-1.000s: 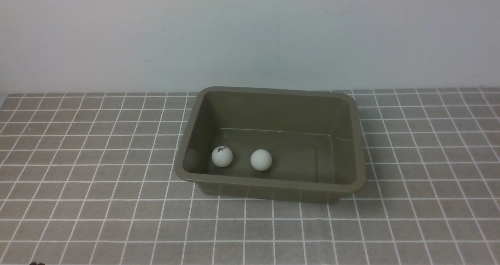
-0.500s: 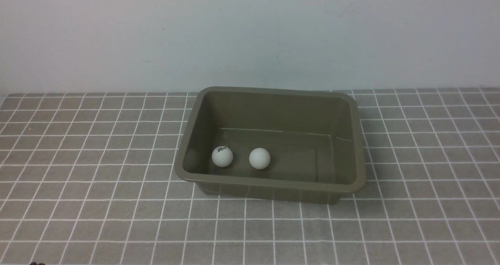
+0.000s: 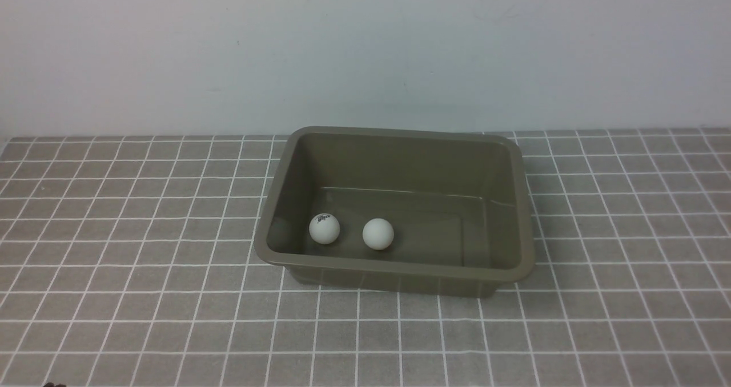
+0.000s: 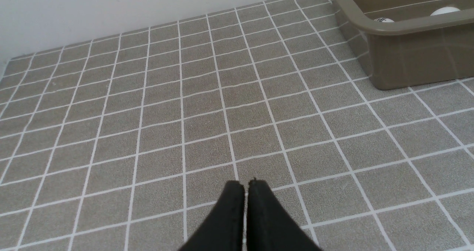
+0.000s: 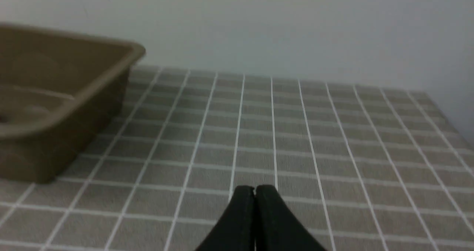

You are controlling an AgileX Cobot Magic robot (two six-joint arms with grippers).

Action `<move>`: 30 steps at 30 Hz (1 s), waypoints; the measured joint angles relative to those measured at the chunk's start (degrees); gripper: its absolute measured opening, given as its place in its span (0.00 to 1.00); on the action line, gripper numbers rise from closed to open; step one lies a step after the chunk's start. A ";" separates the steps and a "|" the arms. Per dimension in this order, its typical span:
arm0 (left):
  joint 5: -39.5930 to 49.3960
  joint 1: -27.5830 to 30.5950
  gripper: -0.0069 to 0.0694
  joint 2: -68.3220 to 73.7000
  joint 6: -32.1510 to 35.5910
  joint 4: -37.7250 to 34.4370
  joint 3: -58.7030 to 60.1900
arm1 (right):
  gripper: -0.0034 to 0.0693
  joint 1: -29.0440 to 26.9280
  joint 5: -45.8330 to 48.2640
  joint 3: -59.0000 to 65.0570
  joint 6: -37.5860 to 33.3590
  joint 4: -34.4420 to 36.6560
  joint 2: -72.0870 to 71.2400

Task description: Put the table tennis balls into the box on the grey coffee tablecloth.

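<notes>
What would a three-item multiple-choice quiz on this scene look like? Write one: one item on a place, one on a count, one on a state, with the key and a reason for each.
1. Where do the table tennis balls lie?
A. On the cloth in front of the box
B. On the floor of the box, toward its left end
C. One in each gripper

2. How many balls are in the box?
A. One
B. Two
C. Three

3. How do the fingers of the left gripper stand?
A. Spread wide
B. Closed on a ball
C. Closed together, holding nothing

Key: B, the front view shows both white balls inside the walls, left of centre. B, two spheres show there and none on the grey coffee tablecloth. C, the left wrist view shows the black tips pressed together with only cloth beyond them; the right gripper looks the same.
</notes>
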 joint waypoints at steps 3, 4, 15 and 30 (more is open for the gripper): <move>0.00 0.00 0.08 0.00 0.00 0.00 0.00 | 0.03 -0.88 -0.34 0.09 0.01 0.04 0.05; 0.00 0.00 0.08 0.00 0.00 0.00 0.00 | 0.03 -1.02 -0.19 0.09 0.01 0.04 0.05; 0.00 0.00 0.08 0.00 0.00 0.00 0.00 | 0.03 -1.13 -0.19 0.09 0.01 0.06 0.05; 0.00 0.00 0.08 0.00 0.00 0.00 0.00 | 0.03 -1.20 -0.19 0.09 0.01 0.06 0.05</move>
